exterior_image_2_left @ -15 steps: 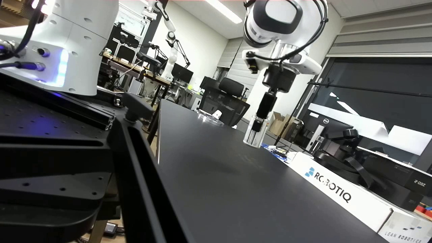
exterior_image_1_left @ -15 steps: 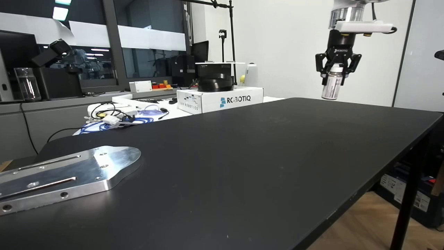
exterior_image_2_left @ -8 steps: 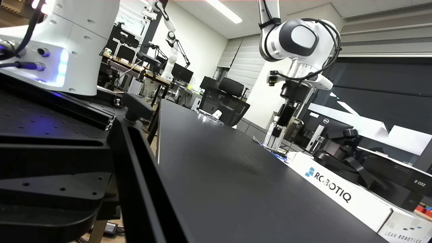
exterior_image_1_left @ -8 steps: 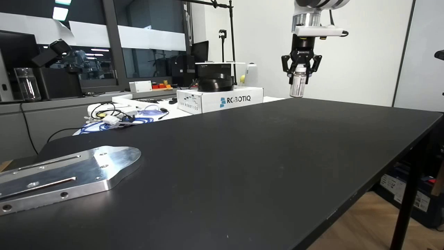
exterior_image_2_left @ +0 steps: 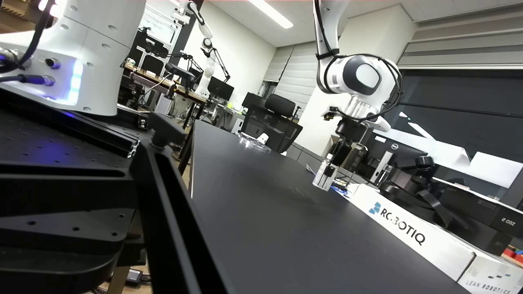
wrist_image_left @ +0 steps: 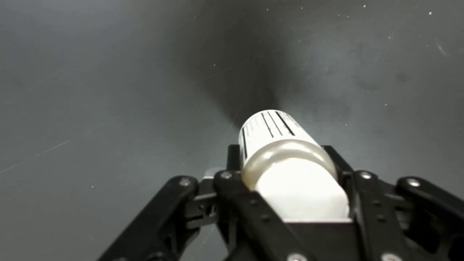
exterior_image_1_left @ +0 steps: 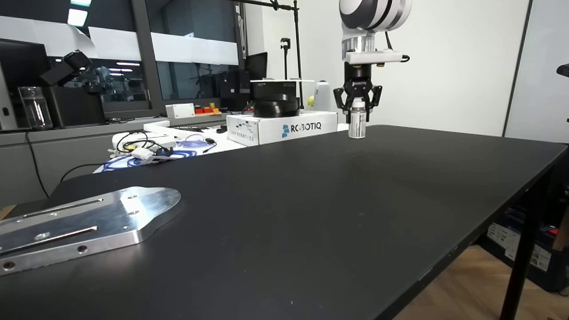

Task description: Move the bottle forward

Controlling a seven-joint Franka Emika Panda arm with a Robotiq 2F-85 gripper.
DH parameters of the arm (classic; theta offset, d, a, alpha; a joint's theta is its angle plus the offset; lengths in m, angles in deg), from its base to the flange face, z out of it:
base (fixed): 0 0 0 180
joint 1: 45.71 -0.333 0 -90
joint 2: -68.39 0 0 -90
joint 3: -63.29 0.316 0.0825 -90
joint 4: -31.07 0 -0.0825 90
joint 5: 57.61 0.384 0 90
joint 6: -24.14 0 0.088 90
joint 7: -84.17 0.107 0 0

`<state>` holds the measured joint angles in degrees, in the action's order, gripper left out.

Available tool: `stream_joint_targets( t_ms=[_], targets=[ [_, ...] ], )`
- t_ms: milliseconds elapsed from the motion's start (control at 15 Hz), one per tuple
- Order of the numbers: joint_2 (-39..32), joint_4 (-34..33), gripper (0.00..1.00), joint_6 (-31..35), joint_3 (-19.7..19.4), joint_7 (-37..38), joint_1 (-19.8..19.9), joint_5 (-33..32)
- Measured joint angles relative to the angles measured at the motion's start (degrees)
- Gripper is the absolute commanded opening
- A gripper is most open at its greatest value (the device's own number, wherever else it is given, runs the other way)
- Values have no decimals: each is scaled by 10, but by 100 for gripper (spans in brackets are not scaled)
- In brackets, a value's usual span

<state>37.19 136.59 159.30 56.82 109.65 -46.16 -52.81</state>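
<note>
The bottle is small, with a white cap and a printed white label. It hangs upright, cap up, between the fingers of my gripper, near the far edge of the black table. In an exterior view the bottle and gripper are over the table side near the white box. In the wrist view the gripper has a finger against each side of the bottle; the cap faces the camera. A shadow lies beside the bottle's base; I cannot tell whether the base touches the table.
A white box with printed lettering stands beside the table, also in an exterior view. A shiny metal plate lies on the table. Cables lie on a white surface beyond. The robot base stands at the table's other side.
The gripper has carried the bottle across the table's far end, toward the side with the white box. In the last half second it has also come lower. The grip is unchanged.
</note>
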Motion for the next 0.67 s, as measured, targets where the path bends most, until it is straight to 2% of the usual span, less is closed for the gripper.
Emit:
stream_joint_targets(
  t_ms=[267, 467, 533, 600, 667],
  targets=[
    [-57, -32, 31, 1, 1, -4, 0, 8],
    [-71, -50, 31, 0, 1, -5, 1, 10],
    [-73, -54, 35, 0, 1, -5, 1, 10],
    [-74, -57, 81, 0, 1, -5, 1, 10],
    [-75, -59, 82, 0, 1, -5, 1, 11]
  ],
)
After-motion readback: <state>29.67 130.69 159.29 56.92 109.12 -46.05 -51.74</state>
